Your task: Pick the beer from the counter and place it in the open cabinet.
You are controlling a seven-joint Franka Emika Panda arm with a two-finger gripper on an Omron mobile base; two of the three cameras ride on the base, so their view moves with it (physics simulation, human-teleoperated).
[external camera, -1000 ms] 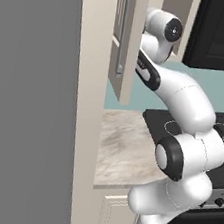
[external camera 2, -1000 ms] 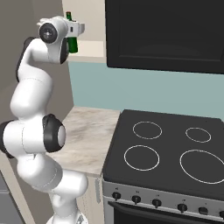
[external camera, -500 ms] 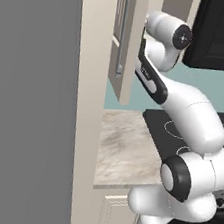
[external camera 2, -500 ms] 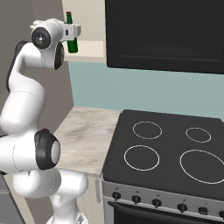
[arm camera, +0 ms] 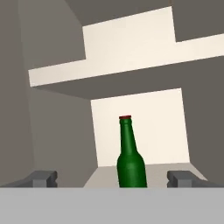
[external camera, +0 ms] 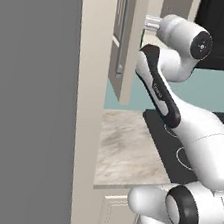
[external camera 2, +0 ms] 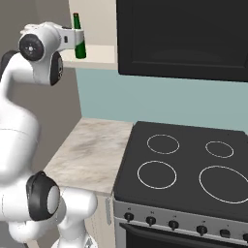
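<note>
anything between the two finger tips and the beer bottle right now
Nothing: in the hand view the beer stands upright on the open cabinet's shelf, with bare gaps between it and each of the open gripper's finger tips.

The beer (arm camera: 131,157), a dark green glass bottle with a narrow neck and red cap, stands upright on the pale inner shelf of the open cabinet (external camera 2: 99,54), near the shelf's front edge (external camera 2: 79,43). The cabinet's cream-beige panelled door (external camera: 128,40), bearing a long vertical silver bar handle, is swung outward. Below lies the counter (external camera 2: 89,152) of light beige-grey marbled stone.
</note>
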